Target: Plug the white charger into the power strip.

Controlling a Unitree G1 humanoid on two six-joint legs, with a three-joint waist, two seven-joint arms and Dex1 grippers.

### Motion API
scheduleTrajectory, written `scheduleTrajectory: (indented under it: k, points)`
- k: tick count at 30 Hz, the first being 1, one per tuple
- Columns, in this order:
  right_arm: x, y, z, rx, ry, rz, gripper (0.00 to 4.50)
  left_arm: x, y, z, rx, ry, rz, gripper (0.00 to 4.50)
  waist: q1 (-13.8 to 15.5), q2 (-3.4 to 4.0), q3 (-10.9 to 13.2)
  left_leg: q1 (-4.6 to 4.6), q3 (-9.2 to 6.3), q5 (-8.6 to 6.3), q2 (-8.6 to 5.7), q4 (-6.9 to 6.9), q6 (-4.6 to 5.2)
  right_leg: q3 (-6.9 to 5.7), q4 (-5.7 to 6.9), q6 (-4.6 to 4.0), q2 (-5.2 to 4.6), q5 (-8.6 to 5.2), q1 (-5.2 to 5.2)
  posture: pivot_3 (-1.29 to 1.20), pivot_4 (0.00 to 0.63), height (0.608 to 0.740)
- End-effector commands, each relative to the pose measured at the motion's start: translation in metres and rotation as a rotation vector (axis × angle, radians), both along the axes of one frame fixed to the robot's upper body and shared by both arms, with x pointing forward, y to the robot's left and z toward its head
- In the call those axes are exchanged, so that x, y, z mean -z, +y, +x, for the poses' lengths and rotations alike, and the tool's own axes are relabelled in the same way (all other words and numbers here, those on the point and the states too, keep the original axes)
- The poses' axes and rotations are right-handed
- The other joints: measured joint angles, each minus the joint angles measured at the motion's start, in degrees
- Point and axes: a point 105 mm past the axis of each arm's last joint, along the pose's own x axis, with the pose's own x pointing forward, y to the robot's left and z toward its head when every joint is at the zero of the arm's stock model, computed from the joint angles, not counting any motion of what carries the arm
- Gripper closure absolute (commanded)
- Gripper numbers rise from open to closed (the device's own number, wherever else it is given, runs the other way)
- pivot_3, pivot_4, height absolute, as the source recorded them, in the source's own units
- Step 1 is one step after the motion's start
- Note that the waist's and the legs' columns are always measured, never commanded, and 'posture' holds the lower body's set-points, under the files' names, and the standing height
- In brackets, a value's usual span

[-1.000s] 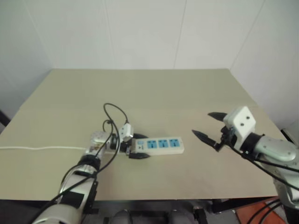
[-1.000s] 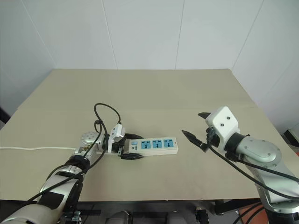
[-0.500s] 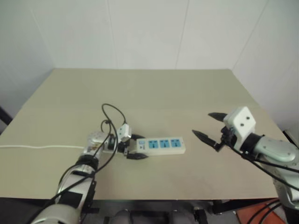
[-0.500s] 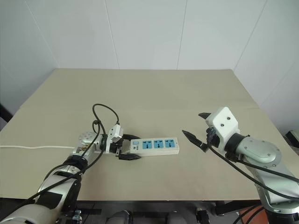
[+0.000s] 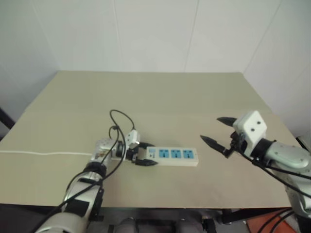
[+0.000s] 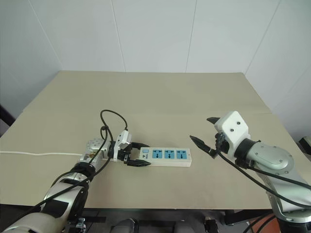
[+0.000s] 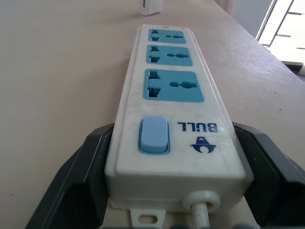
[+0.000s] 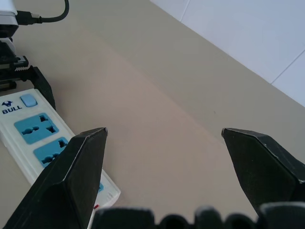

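The left claw (image 6: 135, 155) clenched the switch end of the power strip (image 6: 166, 156), which lay lengthwise across the desk (image 6: 160, 97), pointing toward the released right claw (image 6: 204, 134) beyond its far end.

One strip (image 6: 163, 156) with three sockets and one switch (image 7: 153, 135), one desk (image 6: 160, 97), two grippers.

head stereo overhead, wrist cameras close-up
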Motion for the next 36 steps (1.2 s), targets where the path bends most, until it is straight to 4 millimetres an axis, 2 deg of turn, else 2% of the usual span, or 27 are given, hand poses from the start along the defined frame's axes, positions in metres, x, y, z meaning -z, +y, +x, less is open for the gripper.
scheduleTrajectory:
  k: [1,13,22,28,36]
  points:
    - [-0.014,0.001,-0.003,-0.006,-0.056,-0.009,0.0,0.001,-0.004,-0.005,0.047,0.005,0.016,1.19,0.0,0.0,0.0,0.0,0.0,0.0,0.0,0.0,0.0,0.0,0.0,0.0,0.0,0.0,0.0,0.0,0.15,0.74]
    - [-0.01,-0.004,0.0,0.006,-0.042,-0.007,0.0,-0.013,0.009,-0.007,0.014,-0.094,0.018,1.19,-0.53,-0.01,0.0,-0.02,-0.01,0.0,0.03,-0.01,0.0,0.0,0.0,-0.02,0.01,0.01,-0.02,0.0,0.15,0.74]
    - [-0.006,-0.007,0.004,0.014,-0.027,-0.015,0.0,-0.022,0.029,-0.014,-0.066,-0.119,0.025,1.19,-0.74,0.0,0.0,0.02,0.0,0.0,0.07,-0.02,0.0,0.01,0.02,-0.03,0.04,0.01,-0.02,0.0,0.15,0.74]
    - [-0.006,-0.01,0.01,0.036,-0.024,0.008,0.0,-0.017,0.027,-0.019,-0.079,-0.08,0.017,1.19,-0.63,0.0,0.0,0.01,0.01,0.0,0.07,-0.02,0.0,0.0,0.0,-0.03,0.04,0.01,-0.03,0.0,0.15,0.74]
    - [-0.017,-0.039,0.028,0.166,0.018,0.031,0.0,-0.001,0.018,-0.019,-0.082,-0.031,0.034,1.19,-0.38,0.0,0.0,-0.01,0.01,0.0,0.05,-0.01,0.0,0.0,-0.03,-0.1,0.02,0.06,-0.02,0.0,0.15,0.74]
